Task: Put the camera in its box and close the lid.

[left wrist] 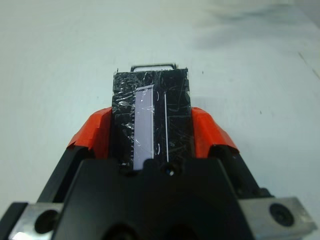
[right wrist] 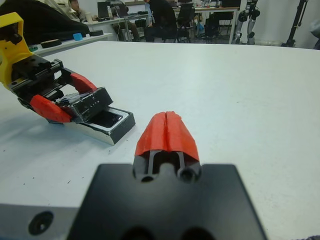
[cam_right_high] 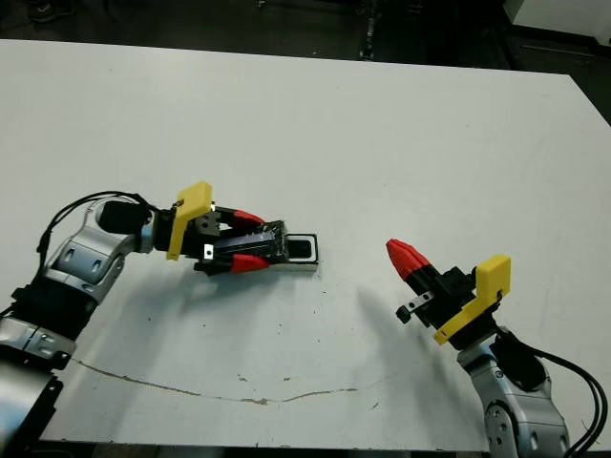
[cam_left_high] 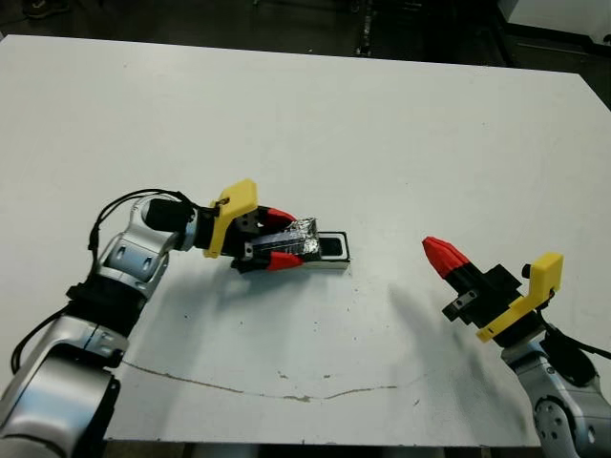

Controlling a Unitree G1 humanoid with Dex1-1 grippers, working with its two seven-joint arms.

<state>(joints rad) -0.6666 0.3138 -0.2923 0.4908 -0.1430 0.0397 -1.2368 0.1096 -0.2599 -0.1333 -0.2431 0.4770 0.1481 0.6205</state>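
The lid (cam_left_high: 286,237), a black panel with a crinkled foil surface, is held between the red fingers of my left gripper (cam_left_high: 285,239), which is shut on it. It tilts over the left end of the box (cam_left_high: 336,264), a small shallow tray with a white rim near the table's middle. In the box's uncovered right part lies the camera (cam_left_high: 330,248), black and glossy; the right wrist view shows the camera (right wrist: 107,119) inside too. My right gripper (cam_left_high: 437,253) hovers shut and holding nothing, to the right of the box and well apart from it.
A thin dark crack line (cam_left_high: 286,393) runs across the white table (cam_left_high: 401,134) near its front edge. Beyond the far edge, the right wrist view shows desks and seated people (right wrist: 160,15).
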